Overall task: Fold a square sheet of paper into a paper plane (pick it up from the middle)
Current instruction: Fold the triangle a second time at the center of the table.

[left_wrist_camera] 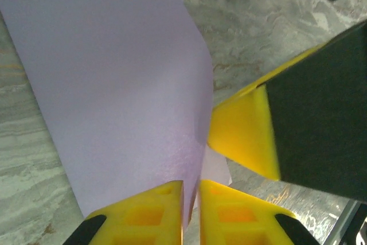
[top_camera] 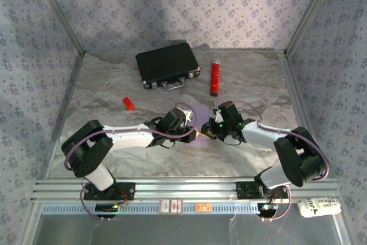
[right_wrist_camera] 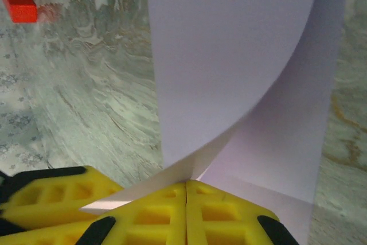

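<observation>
Step in hand: You are at the first fold, by my reading. The square sheet of paper [right_wrist_camera: 229, 55] is raised off the table, with one half curling over the other. It has no dart shape yet.
Sheet position: It is at the middle of the table, between your two grippers.
Left gripper: The yellow fingers of the left gripper [left_wrist_camera: 191, 190] stand almost together, with the sheet's edge loose in the slit between them.
Right gripper: The fingers of the right gripper [right_wrist_camera: 186, 190] are pressed together and clamped on the sheet's lower bend, just beside the left gripper.
Next move: You likely need to lay the curled half down so its edge meets the opposite edge, then press the crease flat. Keep both grippers level, because thin paper buckles or skews if your hands drift apart.
Surface: The grey marbled table [top_camera: 103, 84] is flat. The small red block [top_camera: 128, 103], black case [top_camera: 167, 64] and red cylinder [top_camera: 215, 77] all sit well apart from the work.
Room: Walls papered in a floral pattern [top_camera: 172, 4] close three sides. An aluminium rail [top_camera: 183, 187] carries your arm bases.
</observation>
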